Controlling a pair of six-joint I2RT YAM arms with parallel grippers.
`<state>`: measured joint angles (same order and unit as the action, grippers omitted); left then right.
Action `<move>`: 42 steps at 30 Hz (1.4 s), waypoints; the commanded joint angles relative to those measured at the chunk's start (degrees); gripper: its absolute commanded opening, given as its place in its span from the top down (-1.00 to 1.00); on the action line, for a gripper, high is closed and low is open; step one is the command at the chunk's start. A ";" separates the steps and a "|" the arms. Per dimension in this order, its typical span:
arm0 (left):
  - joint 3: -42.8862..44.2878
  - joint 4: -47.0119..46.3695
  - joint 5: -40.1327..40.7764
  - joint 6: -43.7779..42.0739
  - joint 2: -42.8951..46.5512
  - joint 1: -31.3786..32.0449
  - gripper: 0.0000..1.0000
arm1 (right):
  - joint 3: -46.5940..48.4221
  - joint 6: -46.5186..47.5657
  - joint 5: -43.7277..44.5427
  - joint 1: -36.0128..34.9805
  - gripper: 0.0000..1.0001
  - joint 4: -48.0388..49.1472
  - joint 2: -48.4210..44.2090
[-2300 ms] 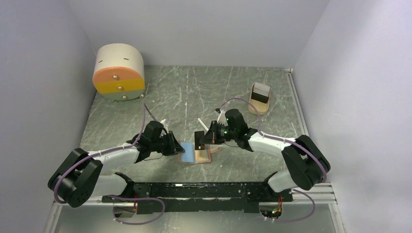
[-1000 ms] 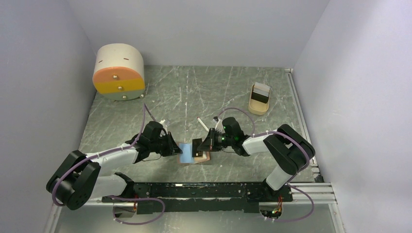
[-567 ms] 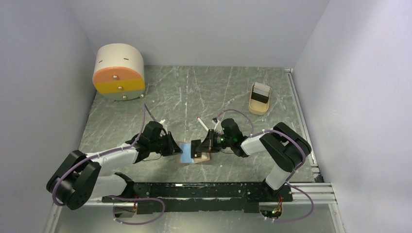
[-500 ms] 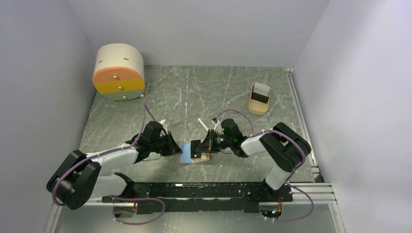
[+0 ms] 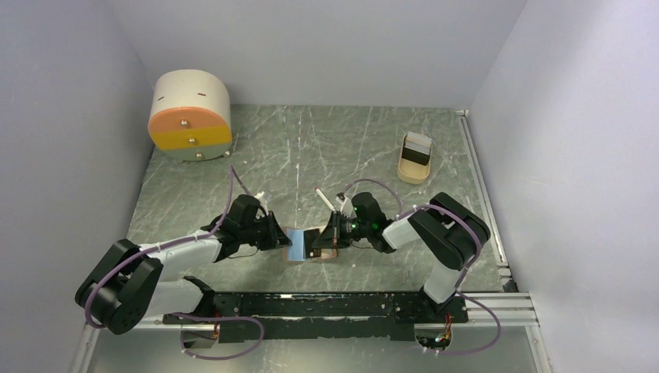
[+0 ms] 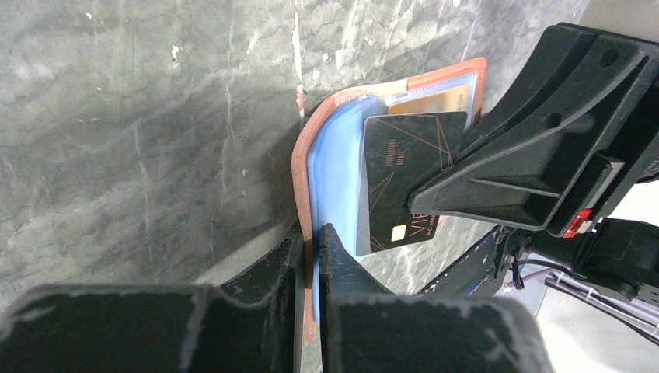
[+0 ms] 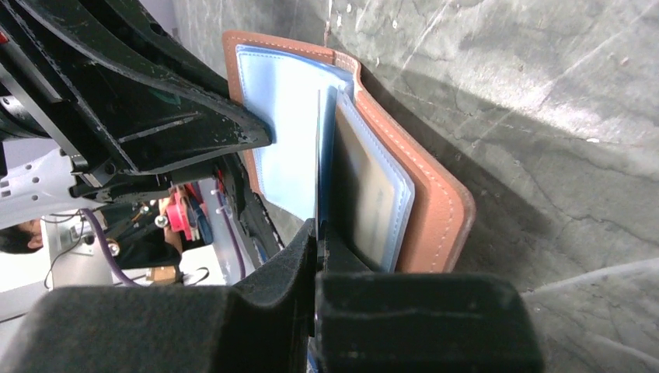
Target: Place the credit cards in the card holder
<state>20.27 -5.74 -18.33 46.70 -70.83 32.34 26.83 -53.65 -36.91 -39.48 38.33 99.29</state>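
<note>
**Q:** What does the left gripper hold?

**A:** It is closed narrowly on the near edge of the brown leather card holder. The holder's pale blue plastic sleeves are spread apart above the grey marbled surface.

**Q:** And the right gripper?

**A:** It is pinched tight on a black credit card with fine gold lines. The card is held edge-on between two blue sleeves, but whether it sits inside a pocket cannot be told. A gold card lies in the sleeve behind it.

**Q:** Where does this take place?

**A:** At the front centre of the surface, where the two grippers face each other across the holder. A black card with a white band stands in a beige tray, well apart at the far right.
</note>
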 commanded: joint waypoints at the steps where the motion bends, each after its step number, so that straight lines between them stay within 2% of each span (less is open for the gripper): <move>1: -0.51 -3.14 -1.82 -0.91 -0.41 -0.50 0.76 | 0.39 1.49 -2.24 -0.86 0.96 0.06 1.81; 9: -0.68 -4.71 -3.60 -1.08 -0.36 -0.48 0.75 | 2.22 2.45 -2.41 -1.38 0.93 -1.66 3.09; 14: -1.04 -5.38 -4.22 -0.89 -0.11 -0.48 0.77 | 3.91 4.92 1.27 -1.66 0.92 -8.73 1.48; 18: -1.16 -4.25 -2.90 -1.09 0.67 -0.44 0.79 | 2.03 3.85 3.79 -1.58 0.93 -9.76 -0.55; 24: -1.17 -4.19 -2.71 -1.09 1.13 -0.46 0.78 | -0.64 0.07 4.27 -1.62 0.92 -6.28 0.13; 35: -1.19 -4.90 -3.30 -1.04 1.08 -0.45 0.77 | 0.46 1.46 3.26 -2.01 0.91 -7.06 0.20; 42: -2.32 -9.55 -6.63 0.31 -0.23 -0.44 0.75 | 5.11 6.65 2.95 -2.01 0.78 -15.38 -0.25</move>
<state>18.61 -9.82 -21.08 46.33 -70.26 32.08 29.28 -52.03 -35.24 -40.80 31.48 98.61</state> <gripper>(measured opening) 0.128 0.089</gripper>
